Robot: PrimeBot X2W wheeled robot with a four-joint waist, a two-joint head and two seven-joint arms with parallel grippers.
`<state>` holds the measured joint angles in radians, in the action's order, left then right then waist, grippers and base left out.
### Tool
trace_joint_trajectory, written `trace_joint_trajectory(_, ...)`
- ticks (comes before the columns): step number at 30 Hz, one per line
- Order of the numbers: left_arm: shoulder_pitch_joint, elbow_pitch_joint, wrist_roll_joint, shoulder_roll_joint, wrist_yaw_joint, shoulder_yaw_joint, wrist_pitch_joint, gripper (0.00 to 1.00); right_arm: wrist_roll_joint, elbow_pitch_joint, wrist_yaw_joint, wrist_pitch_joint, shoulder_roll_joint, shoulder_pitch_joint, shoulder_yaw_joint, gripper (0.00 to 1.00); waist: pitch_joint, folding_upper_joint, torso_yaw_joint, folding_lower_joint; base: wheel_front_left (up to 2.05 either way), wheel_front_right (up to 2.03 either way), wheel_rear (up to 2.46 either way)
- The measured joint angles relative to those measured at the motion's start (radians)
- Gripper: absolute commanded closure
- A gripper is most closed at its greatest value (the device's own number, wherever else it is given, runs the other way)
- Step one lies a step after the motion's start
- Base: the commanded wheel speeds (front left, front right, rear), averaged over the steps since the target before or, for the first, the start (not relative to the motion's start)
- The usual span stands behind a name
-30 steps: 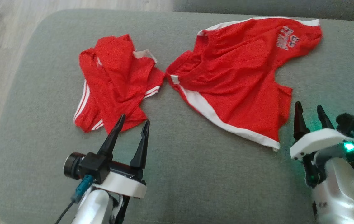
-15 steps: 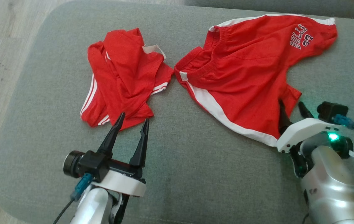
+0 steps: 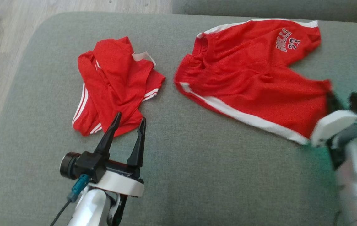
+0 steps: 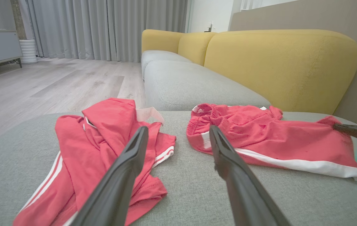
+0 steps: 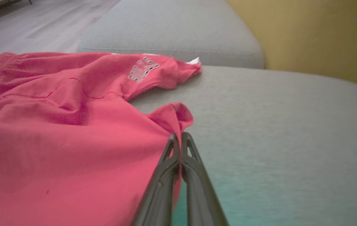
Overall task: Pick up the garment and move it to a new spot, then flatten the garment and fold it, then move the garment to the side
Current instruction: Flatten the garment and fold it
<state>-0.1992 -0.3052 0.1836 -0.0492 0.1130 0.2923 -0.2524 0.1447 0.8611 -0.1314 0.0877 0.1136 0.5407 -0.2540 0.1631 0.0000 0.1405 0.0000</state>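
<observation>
While the right hand (image 5: 181, 135) pinches a puckered corner of the red mesh shorts (image 3: 247, 78) on the grey woven cushion (image 3: 197, 175), the left hand (image 3: 129, 116) stands with fingers apart.

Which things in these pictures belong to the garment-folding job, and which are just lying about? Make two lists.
In the job: red shorts, pinched at one edge by the shut right gripper; grey cushion under them.
Lying about: crumpled red garment near the open left gripper; yellow sofa; curtains.
</observation>
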Motion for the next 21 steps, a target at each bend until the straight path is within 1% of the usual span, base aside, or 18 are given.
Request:
trace_joint_trajectory(6, 0.0, 0.0, 0.0, 0.0, 0.0, 0.002, 0.0, 0.0, 0.081, -0.077, 0.0, -0.104, 0.089, -0.027, -0.052, 1.0, -0.021, 0.0, -0.008, 0.0, 0.0, 0.0, 0.0)
trace_joint_trajectory(10, 0.002, -0.001, 0.0, 0.0, 0.0, 0.004, 0.0, 0.0, 0.089, -0.09, 0.0, -0.178, 0.109, -0.079, -0.075, 1.0, -0.034, 0.0, -0.007, 0.0, 0.0, 0.0, 0.0)
trace_joint_trajectory(11, 0.002, -0.001, 0.0, 0.0, 0.0, 0.004, 0.0, 0.0, 0.089, -0.09, 0.0, -0.178, 0.109, -0.079, -0.075, 0.69, -0.034, 0.0, -0.007, 0.0, 0.0, 0.0, 0.0)
trace_joint_trajectory(12, 0.002, -0.002, 0.0, 0.0, 0.0, 0.004, 0.0, 0.0, 0.09, -0.099, 0.0, -0.176, 0.108, -0.094, -0.076, 0.0, -0.038, 0.0, -0.007, 0.0, 0.0, 0.0, 0.0)
trace_joint_trajectory(14, 0.005, -0.003, 0.0, 0.0, 0.0, 0.003, 0.0, 0.0, 0.09, -0.127, 0.0, -0.165, 0.097, -0.108, -0.079, 0.0, -0.043, 0.0, -0.012, -0.0001, 0.0, 0.0, 0.0)
trace_joint_trajectory(16, 0.007, -0.005, -0.001, 0.0, 0.0, 0.004, 0.0, 0.0, 0.078, -0.174, 0.0, -0.112, 0.069, -0.11, -0.078, 0.0, -0.05, 0.0, -0.018, 0.0, 0.0, 0.0, 0.0)
trace_joint_trajectory(19, 0.014, -0.004, -0.009, 0.0, 0.0, 0.005, 0.0, 0.0, 0.04, -0.249, 0.0, -0.016, -0.002, -0.114, -0.052, 0.0, -0.062, 0.0, -0.033, -0.0001, 0.0, 0.0, 0.0)
trace_joint_trajectory(21, 0.024, -0.004, -0.009, -0.001, 0.001, 0.006, 0.0, 0.0, 0.01, -0.299, 0.0, 0.048, -0.04, -0.137, -0.012, 0.0, -0.069, 0.0, -0.047, -0.0001, 0.0, 0.0, 0.0)
